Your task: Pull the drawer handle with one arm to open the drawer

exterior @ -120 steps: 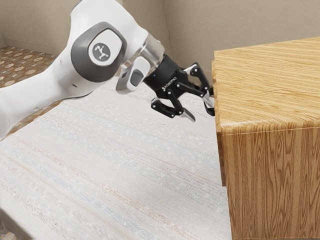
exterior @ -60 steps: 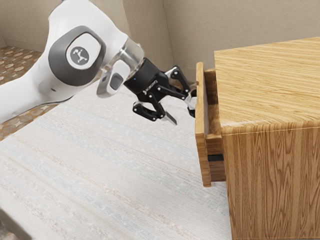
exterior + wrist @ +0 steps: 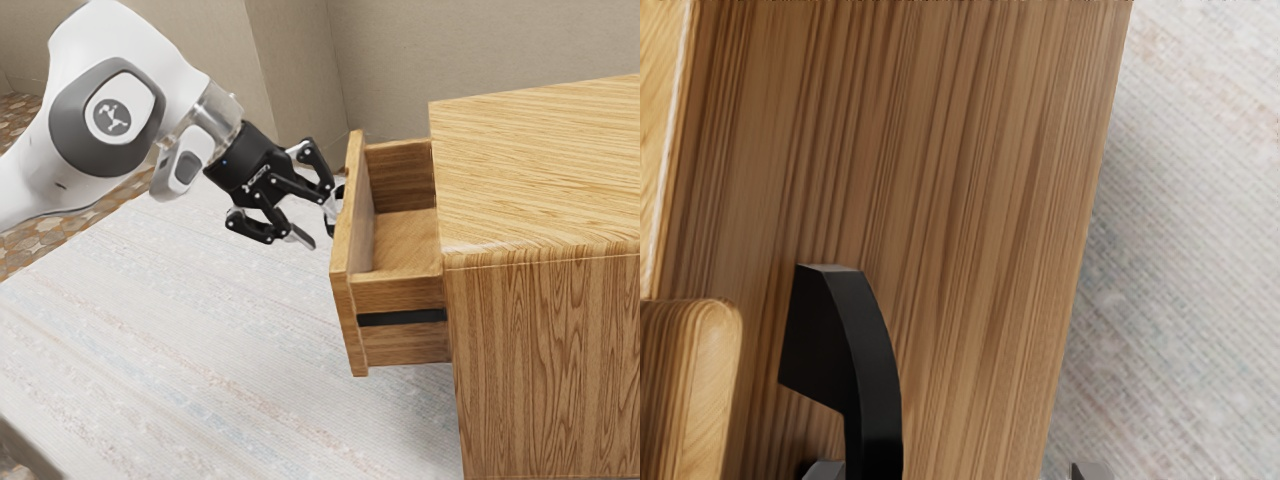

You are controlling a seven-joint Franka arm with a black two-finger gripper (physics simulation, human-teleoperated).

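The drawer [image 3: 395,250] sticks partway out of the cabinet [image 3: 540,330], so the job looks partly done. The pincer [image 3: 320,222] sits farther out from the cabinet, at the drawer's front, fingers spread wide, squeezing nothing. One finger seems hooked there, likely to tug the drawer along.

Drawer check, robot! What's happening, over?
Pincer open, at the black handle. Drawer partway out of the cabinet. Nothing blocking it, over.

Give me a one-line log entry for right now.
stage: drawer pull | drawer: partly out of cabinet | gripper: at drawer's front, by black handle | task: underway
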